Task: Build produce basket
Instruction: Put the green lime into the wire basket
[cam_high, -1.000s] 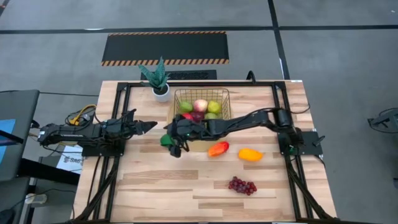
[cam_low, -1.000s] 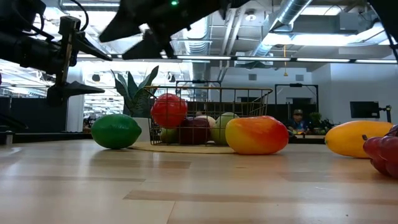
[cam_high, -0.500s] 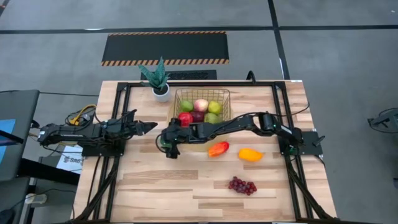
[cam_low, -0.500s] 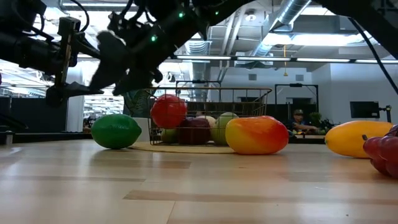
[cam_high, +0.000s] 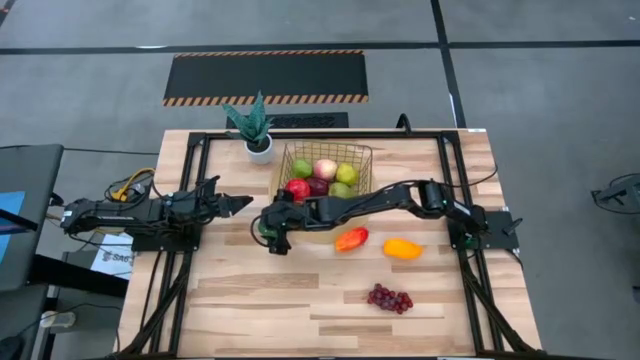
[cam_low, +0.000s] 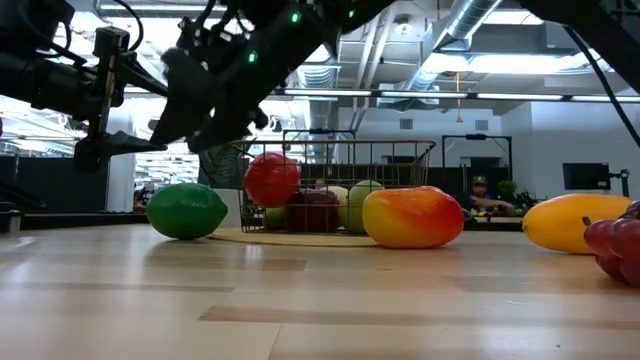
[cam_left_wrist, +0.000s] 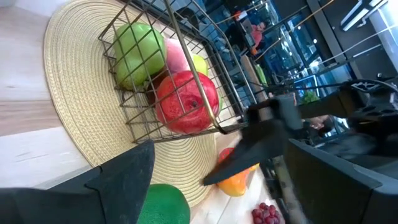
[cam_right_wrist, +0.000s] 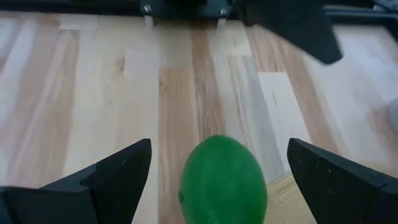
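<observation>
The gold wire basket (cam_high: 325, 165) stands on a round woven mat (cam_left_wrist: 81, 106) and holds a red apple (cam_left_wrist: 186, 102), a green apple (cam_left_wrist: 138, 46) and other fruits. A green lime (cam_right_wrist: 224, 180) lies on the table, partly on the mat's edge, at the basket's near-left corner. My right gripper (cam_right_wrist: 219, 149) hovers open above it, slanting down, one finger on either side and clear of it (cam_low: 200, 95). On the table lie an orange-red mango (cam_high: 351, 238), a yellow-orange fruit (cam_high: 402, 248) and purple grapes (cam_high: 390, 298). My left gripper (cam_high: 235, 205) waits open at the left.
A spiky potted plant (cam_high: 252, 125) stands at the far edge, left of the basket. A black frame (cam_high: 190, 180) runs around the tabletop. The near half of the wood table (cam_high: 300, 310) holds only the grapes.
My right gripper has come down, tipping its fingers further downward, until it stands over the lime. Most of that move fell in the first half second. The fruits and the basket have stayed where they were.
</observation>
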